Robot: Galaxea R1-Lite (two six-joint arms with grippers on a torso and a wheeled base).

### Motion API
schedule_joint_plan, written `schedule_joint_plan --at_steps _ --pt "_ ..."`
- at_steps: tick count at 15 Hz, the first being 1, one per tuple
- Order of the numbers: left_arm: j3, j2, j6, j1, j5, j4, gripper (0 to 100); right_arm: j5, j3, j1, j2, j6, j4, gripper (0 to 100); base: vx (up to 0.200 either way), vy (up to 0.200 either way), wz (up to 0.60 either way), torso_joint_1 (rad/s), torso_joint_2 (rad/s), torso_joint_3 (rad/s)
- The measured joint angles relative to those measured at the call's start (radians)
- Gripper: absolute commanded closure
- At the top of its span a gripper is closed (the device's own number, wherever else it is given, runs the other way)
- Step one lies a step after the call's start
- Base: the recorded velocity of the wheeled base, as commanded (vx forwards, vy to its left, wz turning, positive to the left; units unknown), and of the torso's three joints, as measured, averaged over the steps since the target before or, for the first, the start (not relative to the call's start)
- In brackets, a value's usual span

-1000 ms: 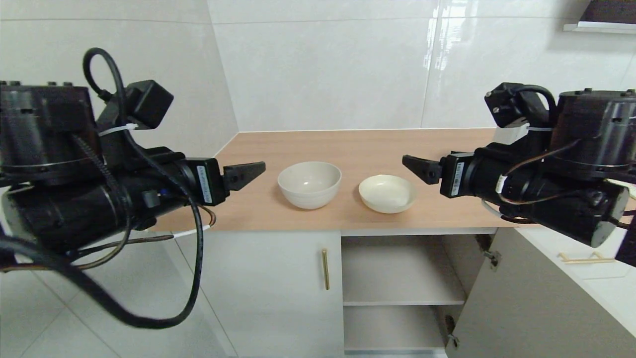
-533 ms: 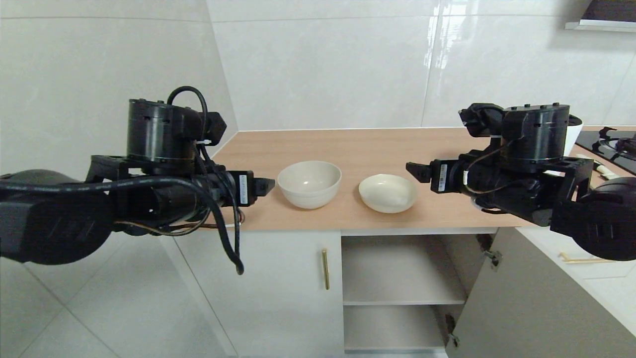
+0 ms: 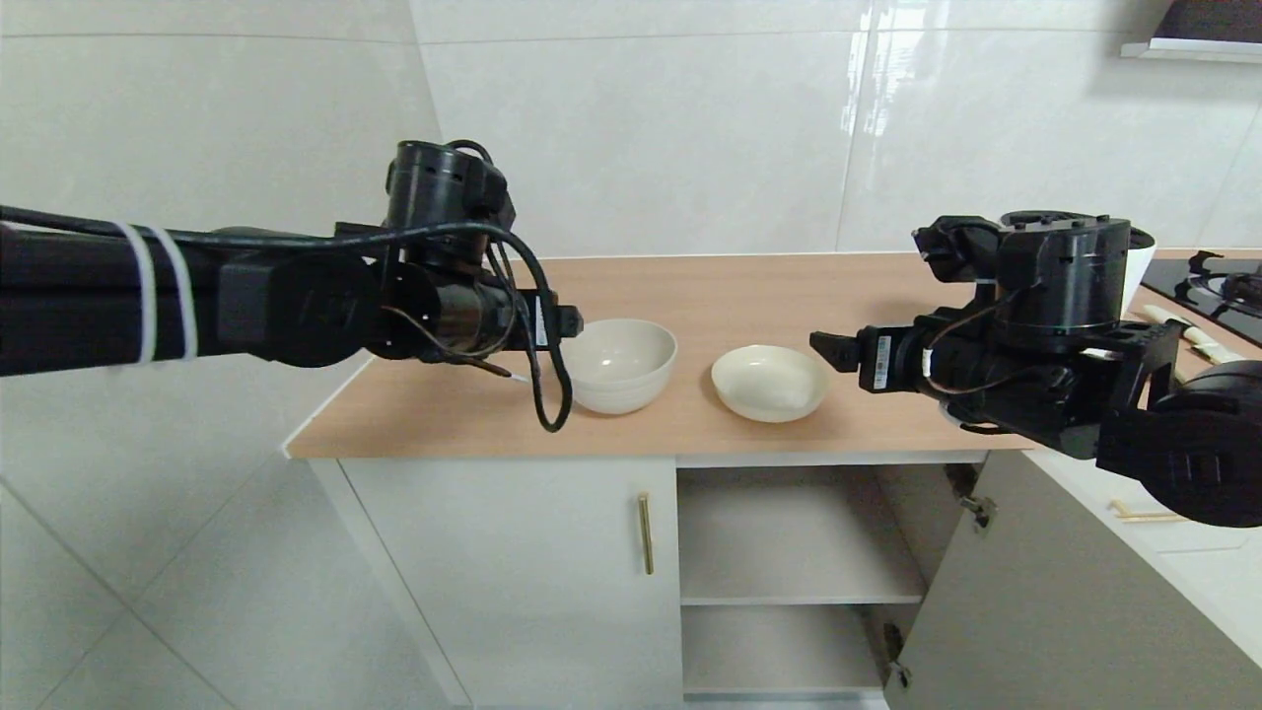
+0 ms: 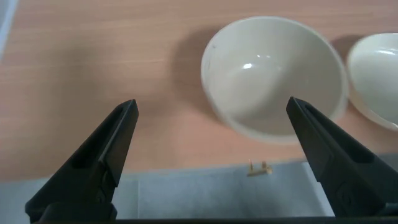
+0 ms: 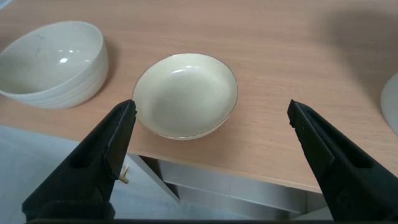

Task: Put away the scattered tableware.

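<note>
Two cream bowls side by side on the wooden surface (image 3: 690, 286), deeper bowl (image 4: 273, 74) just ahead of the left fingers (image 4: 106, 162), spread wide, shallow bowl (image 5: 185, 94) just ahead of the right fingers (image 5: 329, 162), likewise spread, both bowls between the two pairs.

Deep bowl (image 3: 613, 366): off-white, glossy, faint horizontal ridges on outer wall, upright, empty. Sits on bench (image 3: 690, 296) near front edge, toward left side.
Shallow bowl (image 3: 769, 384): cream, low and wide, thin darker line along rim, upright, empty. Sits on bench just right of deep bowl, small gap between, not touching, slightly nearer front edge.
</note>
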Motion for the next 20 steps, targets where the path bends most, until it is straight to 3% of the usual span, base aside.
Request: schedule_joint_plan --at_steps 7,11,12,20 --pt "-0.085 0.138 -0.021 0.019 0.018 0.011 0 0.0 0.021 -0.001 -0.023 0.0 0.0 0 0.0 0.0 0.0 0.0 0.0 0.0" --pt "-0.111 0.186 -0.063 0.03 0.022 0.01 0 0.0 0.021 -0.001 -0.024 0.0 0.0 0 0.0 0.0 0.0 0.0 0.0 0.0" --pt "-0.113 0.193 -0.065 0.03 0.023 0.01 100 0.0 0.02 -0.002 -0.025 0.0 0.0 0 0.0 0.0 0.0 0.0 0.0 0.0" --pt "-0.123 0.206 -0.071 0.031 0.021 0.011 100 0.0 0.019 -0.005 -0.026 0.0 0.0 0 0.0 0.0 0.0 0.0 0.0 0.0"
